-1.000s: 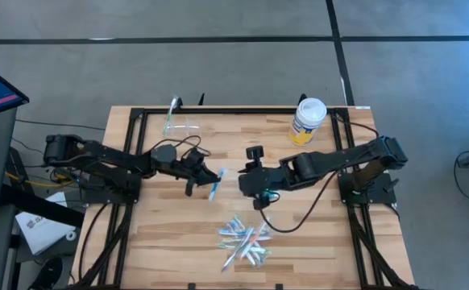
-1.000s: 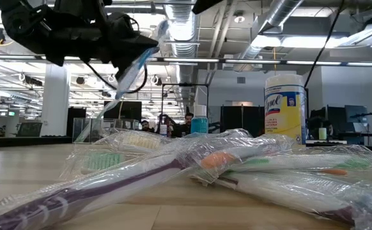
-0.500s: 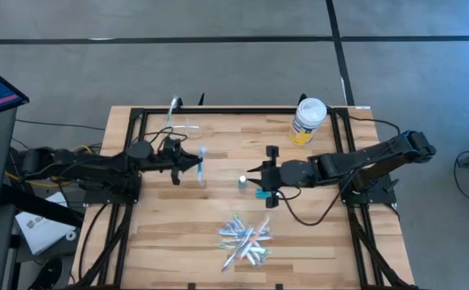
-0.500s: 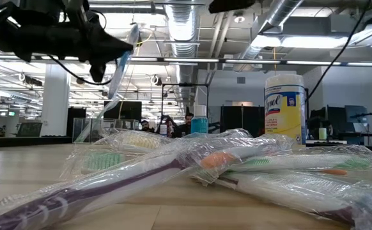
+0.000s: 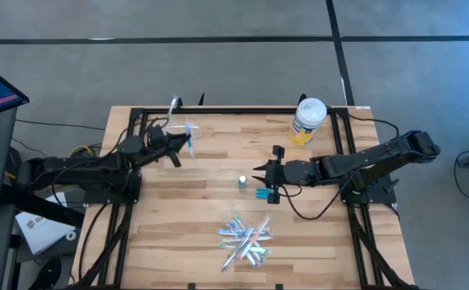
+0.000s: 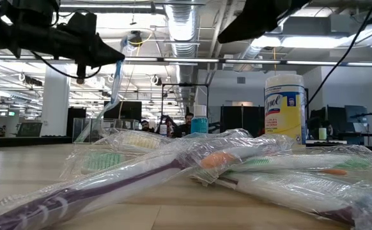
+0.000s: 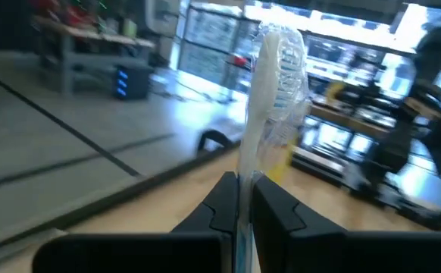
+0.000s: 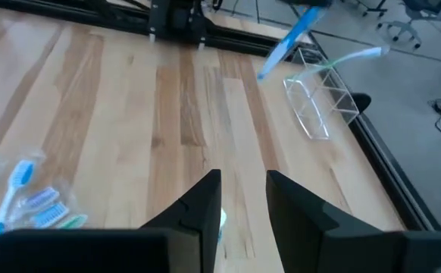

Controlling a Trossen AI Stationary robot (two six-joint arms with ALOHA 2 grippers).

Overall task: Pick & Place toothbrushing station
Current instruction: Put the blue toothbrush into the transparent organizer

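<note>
- A wrapped blue toothbrush (image 5: 188,131) is clamped between the fingers of the left gripper (image 5: 178,142), held in the air just beside the clear plastic cup (image 5: 183,126) at the table's far left.
- The right gripper (image 5: 263,175) is held with its fingers parted and nothing between them, near the table's middle, beside the tiny bottle (image 5: 242,181) and teal-blue tube (image 5: 263,194).
- The remaining toothbrushes (image 5: 245,240) are piled near the near edge.

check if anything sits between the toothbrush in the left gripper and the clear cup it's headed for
Nothing visible does. The left gripper holds the wrapped toothbrush in the air right beside the clear cup, which already has one brush in it. The bare table lies below.
</note>
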